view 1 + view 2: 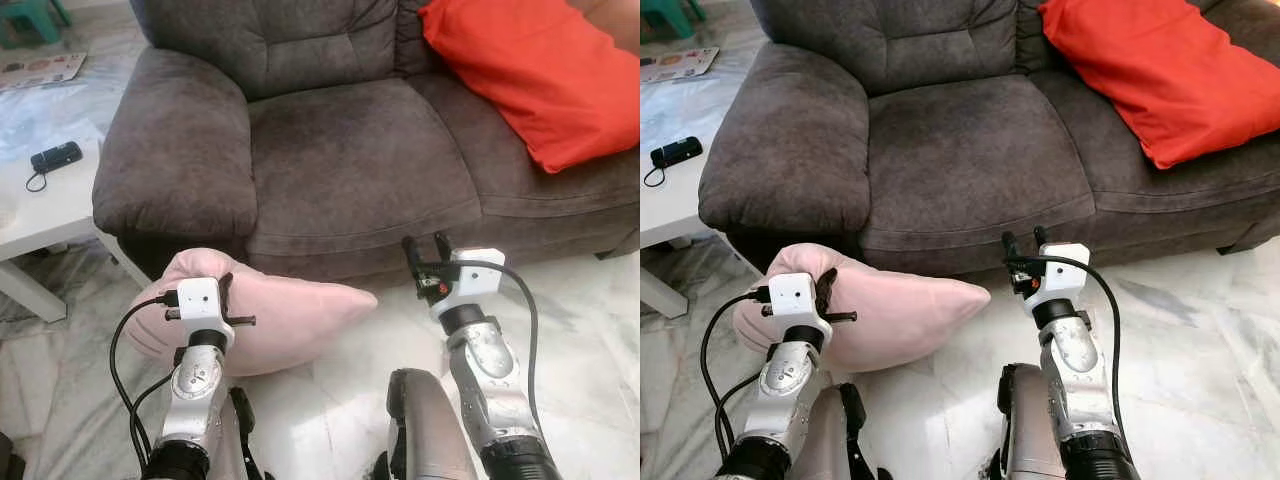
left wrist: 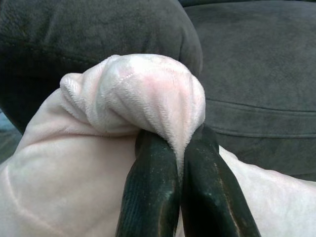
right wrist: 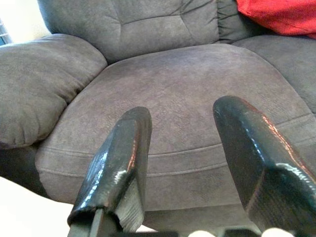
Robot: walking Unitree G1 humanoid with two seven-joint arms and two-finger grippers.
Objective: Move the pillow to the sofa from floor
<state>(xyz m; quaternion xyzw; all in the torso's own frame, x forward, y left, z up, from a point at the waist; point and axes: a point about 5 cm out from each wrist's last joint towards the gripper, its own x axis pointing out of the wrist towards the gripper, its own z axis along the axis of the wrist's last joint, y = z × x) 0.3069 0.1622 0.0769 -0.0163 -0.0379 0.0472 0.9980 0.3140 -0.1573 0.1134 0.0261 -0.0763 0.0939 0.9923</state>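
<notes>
A pale pink pillow [image 1: 285, 315] hangs just above the marble floor in front of the grey sofa [image 1: 350, 165]. My left gripper [image 1: 225, 290] is shut on a bunched fold of the pillow's top corner [image 2: 148, 94]; the two black fingers [image 2: 150, 192] pinch the fabric between them. My right gripper [image 1: 426, 246] stands open at the sofa's front edge, nothing between its fingers [image 3: 118, 168], pointing at the empty grey seat cushion [image 3: 187, 103].
A red cushion [image 1: 540, 70] lies on the sofa's right seat. A white low table [image 1: 40, 200] with a small black device [image 1: 55, 156] stands to the left, beside the sofa's armrest [image 1: 175, 140]. Marble floor [image 1: 590, 330] spreads to the right.
</notes>
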